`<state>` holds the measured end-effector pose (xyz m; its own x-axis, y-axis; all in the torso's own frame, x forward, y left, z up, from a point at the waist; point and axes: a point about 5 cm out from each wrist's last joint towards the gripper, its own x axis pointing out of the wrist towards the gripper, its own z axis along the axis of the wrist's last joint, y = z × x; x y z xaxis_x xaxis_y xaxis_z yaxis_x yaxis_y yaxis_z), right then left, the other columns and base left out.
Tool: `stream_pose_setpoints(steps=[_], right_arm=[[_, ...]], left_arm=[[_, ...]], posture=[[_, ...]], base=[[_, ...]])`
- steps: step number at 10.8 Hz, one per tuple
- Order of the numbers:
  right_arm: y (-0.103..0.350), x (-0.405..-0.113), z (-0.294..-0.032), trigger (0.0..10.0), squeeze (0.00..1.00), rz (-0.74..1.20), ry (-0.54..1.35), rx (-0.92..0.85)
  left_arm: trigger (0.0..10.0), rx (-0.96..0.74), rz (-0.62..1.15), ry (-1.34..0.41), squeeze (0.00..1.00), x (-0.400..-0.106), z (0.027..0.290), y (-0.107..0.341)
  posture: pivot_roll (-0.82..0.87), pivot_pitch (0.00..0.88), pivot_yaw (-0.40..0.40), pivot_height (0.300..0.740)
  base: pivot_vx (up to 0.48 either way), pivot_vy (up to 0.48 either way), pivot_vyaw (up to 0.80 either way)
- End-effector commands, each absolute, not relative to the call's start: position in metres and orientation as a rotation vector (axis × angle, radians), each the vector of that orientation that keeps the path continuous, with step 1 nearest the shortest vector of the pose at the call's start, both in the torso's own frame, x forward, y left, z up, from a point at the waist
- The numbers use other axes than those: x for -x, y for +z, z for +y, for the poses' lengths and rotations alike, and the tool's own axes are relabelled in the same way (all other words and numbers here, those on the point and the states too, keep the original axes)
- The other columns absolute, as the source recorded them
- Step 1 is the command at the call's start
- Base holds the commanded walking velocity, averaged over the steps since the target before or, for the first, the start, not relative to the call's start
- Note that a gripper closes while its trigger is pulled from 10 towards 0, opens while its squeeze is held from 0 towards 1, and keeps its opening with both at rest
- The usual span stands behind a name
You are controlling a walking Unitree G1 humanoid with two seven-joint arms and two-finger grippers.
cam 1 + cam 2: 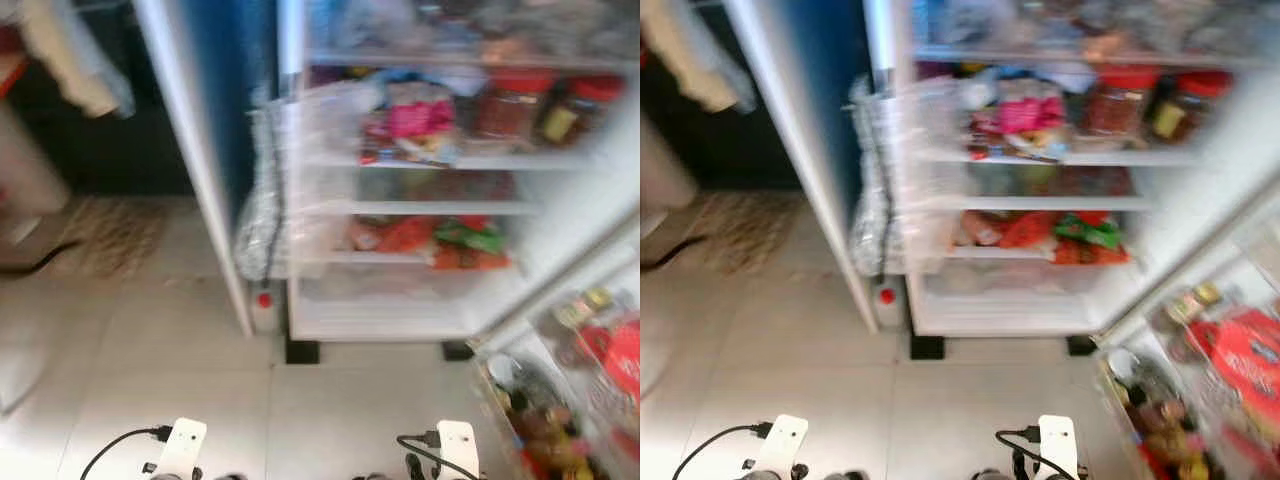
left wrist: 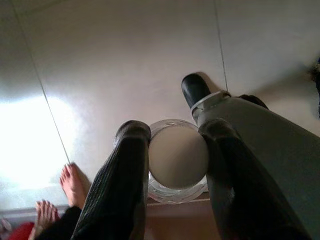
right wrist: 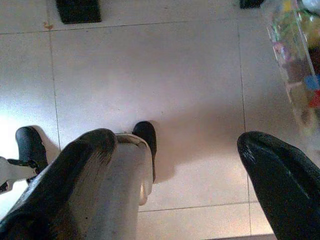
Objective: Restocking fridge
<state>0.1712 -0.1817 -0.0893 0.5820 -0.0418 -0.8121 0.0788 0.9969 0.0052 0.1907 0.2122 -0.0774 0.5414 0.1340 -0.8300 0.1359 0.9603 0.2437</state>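
— In the centre of the left wrist view, what do you have?
— Your left gripper (image 2: 175,150) clamps a white-lidded jar (image 2: 178,159); right gripper (image 3: 175,165) spread wide, empty.
— Progress?
— The open fridge (image 1: 420,210) sits upper right; the jar likely isn't shelved yet.

This is a home kitchen. An open fridge (image 1: 400,200) stands on a pale tiled floor (image 1: 180,340), its shelves (image 1: 430,160) packed with red-lidded jars (image 1: 515,105), packets and bagged food, and its door rack (image 1: 560,400) at the right edge is crowded with bottles and jars. A patterned mat (image 1: 115,235) lies on the floor to the left of the fridge. A person's bare feet (image 2: 65,192) stand on the tiles.
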Motion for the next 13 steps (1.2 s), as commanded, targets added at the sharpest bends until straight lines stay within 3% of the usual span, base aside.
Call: stream_pose_setpoints(steps=[1,7,10,13], right_arm=[[-0.0942,-0.1600,-0.1834,10.0,0.00,0.985,-0.083,-0.051],[-0.0938,-0.1606,-0.1837,10.0,0.00,0.979,-0.085,-0.052],[-0.0937,-0.1612,-0.1837,10.0,0.00,0.983,-0.080,-0.052],[-0.0933,-0.1620,-0.1841,10.0,0.00,0.979,-0.080,-0.043]], left_arm=[[10.0,-0.313,1.036,-0.018,0.00,-0.1826,0.2122,-0.0816],[10.0,-0.310,1.035,-0.015,0.00,-0.1829,0.2122,-0.0814],[10.0,-0.305,1.034,-0.011,0.00,-0.1837,0.2121,-0.0811],[10.0,-0.305,1.033,-0.009,0.00,-0.1841,0.2122,-0.0809]], posture=[[-0.16,0.156,-0.039,0.740],[-0.15,0.167,-0.042,0.740],[-0.16,0.176,-0.045,0.740],[-0.16,0.183,-0.044,0.740]], base=[[0.000,-0.251,-0.76],[0.000,-0.081,0.00],[0.000,0.000,-0.69],[0.000,0.000,0.00]])
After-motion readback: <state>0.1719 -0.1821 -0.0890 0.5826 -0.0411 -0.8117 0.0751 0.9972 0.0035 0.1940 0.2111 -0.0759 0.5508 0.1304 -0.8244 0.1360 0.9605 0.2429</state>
